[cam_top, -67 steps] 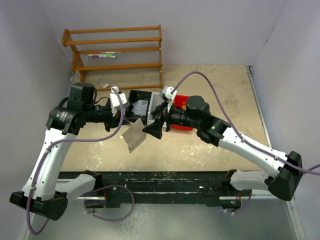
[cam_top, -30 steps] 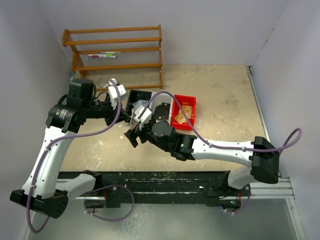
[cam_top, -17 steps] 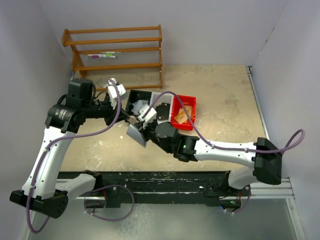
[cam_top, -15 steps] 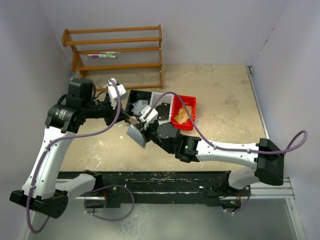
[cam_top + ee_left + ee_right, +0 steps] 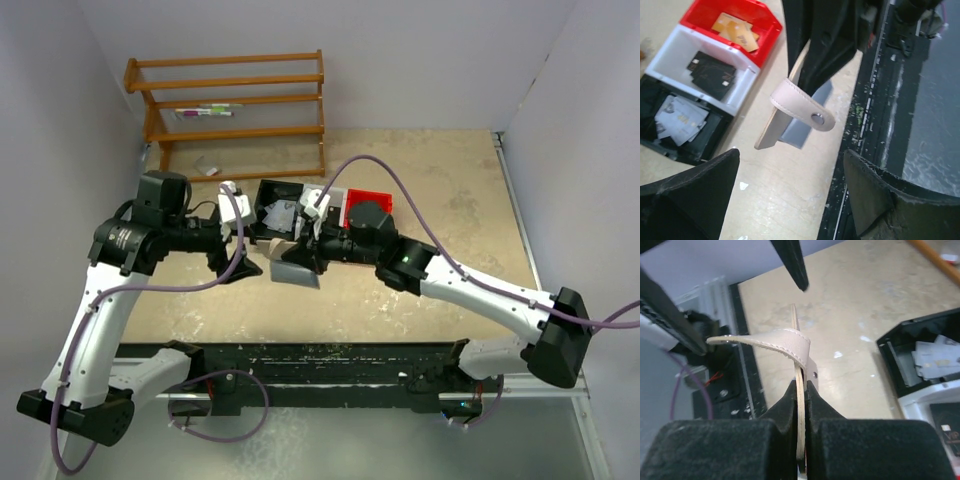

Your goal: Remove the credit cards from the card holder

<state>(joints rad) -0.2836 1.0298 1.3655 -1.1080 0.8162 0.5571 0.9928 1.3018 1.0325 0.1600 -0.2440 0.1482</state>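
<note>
Top external view, items as I read them from the console:

1. Card holder [image 5: 292,268]: off the table [image 5: 440,200], hanging between the two arms, just in front of the row of bins. In the left wrist view its tan panel stands on edge, a bluish-grey sleeve [image 5: 810,125] shows behind it, and the strap [image 5: 797,105] with its round snap [image 5: 816,119] hangs loose to one side. I cannot tell whether any cards sit inside.
2. Right gripper [image 5: 800,387]: jaws pinched tight on the thin edge of the card holder, and the strap curls away above the fingers.
3. Left gripper [image 5: 790,160]: jaws spread wide, one finger [image 5: 690,195] on each side of the view. It holds nothing and sits just beside the card holder without touching it.
4. Black bin [image 5: 715,140]: holds the pale credit cards [image 5: 682,117], lying loose and overlapping.
5. White bin [image 5: 670,50]: next in the row, holds black cards [image 5: 710,75].
6. Red bin [image 5: 767,25]: at the end of the row, holds orange cards [image 5: 737,30].
7. Wooden rack [image 5: 235,100]: at the far wall, well apart from both grippers.
</note>
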